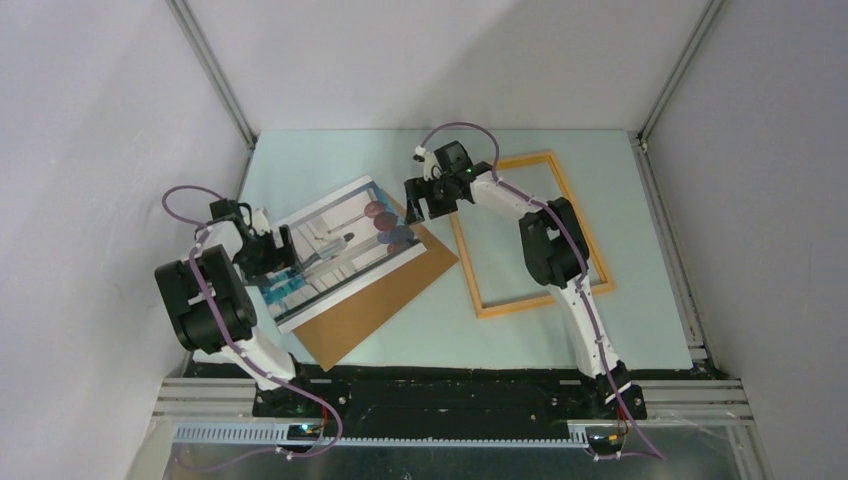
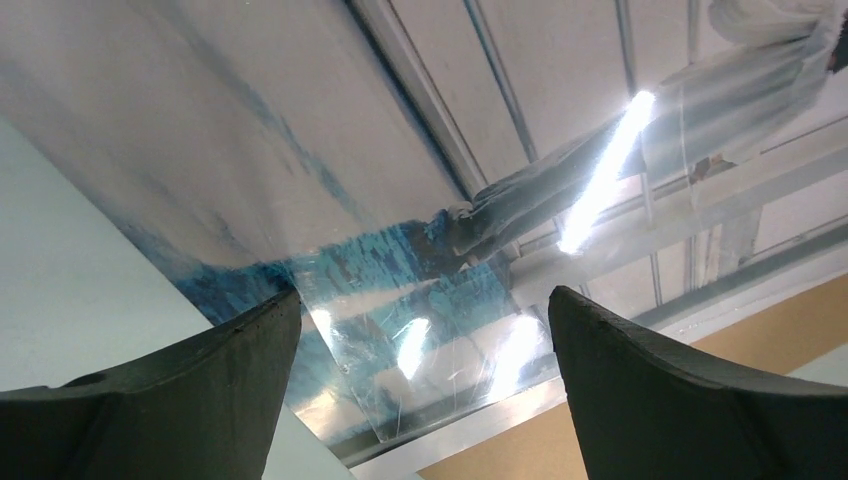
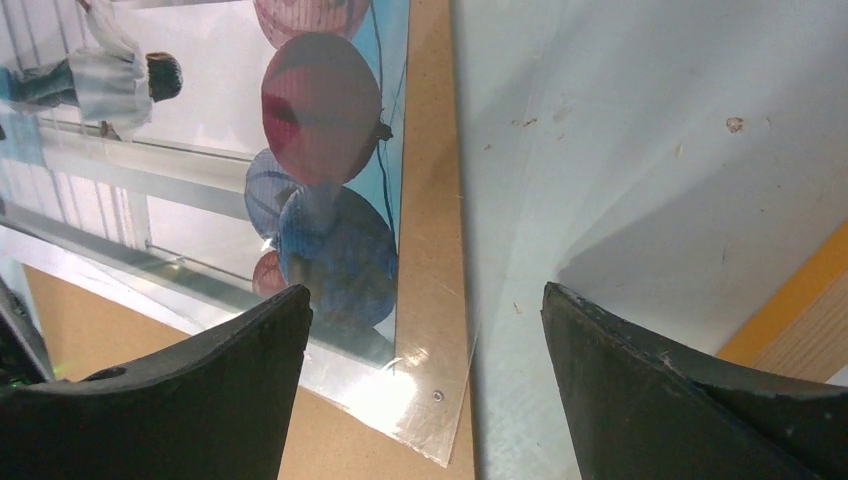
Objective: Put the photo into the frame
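Note:
The photo (image 1: 335, 240) lies face up at the left middle of the table, on the plain brown backing board (image 1: 385, 298), with a clear sheet over it. The orange-yellow frame (image 1: 525, 160) lies empty on the table to its right. My left gripper (image 1: 275, 250) is open and low over the photo's left end, its jaws either side of the teal patches (image 2: 400, 260). My right gripper (image 1: 415, 205) is open over the photo's right corner, near the red and blue balls (image 3: 320, 110). Part of one side of the frame (image 3: 800, 300) shows at the right of the right wrist view.
The clear sheet's corner (image 3: 450, 400) overhangs the photo and rests on the brown board (image 3: 430, 200), beside bare teal table (image 3: 620, 150). In the left wrist view the board (image 2: 770, 330) shows at lower right. White walls and metal rails enclose the table.

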Tool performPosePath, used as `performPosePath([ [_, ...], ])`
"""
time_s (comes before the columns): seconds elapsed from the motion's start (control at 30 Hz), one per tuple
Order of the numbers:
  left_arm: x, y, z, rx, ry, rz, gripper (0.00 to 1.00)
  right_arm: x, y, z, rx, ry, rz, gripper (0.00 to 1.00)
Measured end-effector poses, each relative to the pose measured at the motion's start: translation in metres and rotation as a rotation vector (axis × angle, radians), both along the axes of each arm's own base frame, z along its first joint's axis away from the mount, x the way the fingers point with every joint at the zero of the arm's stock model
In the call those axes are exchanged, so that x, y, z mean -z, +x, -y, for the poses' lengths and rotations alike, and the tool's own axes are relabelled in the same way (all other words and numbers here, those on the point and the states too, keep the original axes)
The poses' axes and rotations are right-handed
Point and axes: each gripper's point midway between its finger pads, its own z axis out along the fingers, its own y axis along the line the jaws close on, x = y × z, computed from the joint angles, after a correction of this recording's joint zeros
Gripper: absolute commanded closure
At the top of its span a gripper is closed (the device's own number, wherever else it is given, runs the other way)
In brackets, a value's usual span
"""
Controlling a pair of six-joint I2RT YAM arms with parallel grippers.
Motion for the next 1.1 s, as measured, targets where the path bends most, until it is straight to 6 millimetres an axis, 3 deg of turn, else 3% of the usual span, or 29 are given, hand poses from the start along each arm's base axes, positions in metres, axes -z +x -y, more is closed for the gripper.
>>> performPosePath([
  [0.47, -0.001, 0.005, 0.022, 0.123, -0.024, 0.024, 0.02, -0.003, 0.005, -0.001, -0.031, 0.103, -0.06, 0.14],
  [0.8, 0.0, 0.006, 0.03, 0.174, -0.009, 0.023, 0.0, -0.003, 0.013, 0.015, -0.004, 0.249, -0.153, 0.38],
  [1.1, 0.001, 0.005, 0.033, 0.201, 0.009, 0.017, 0.02, -0.01, -0.002, 0.03, -0.002, 0.421, -0.305, 0.47],
])
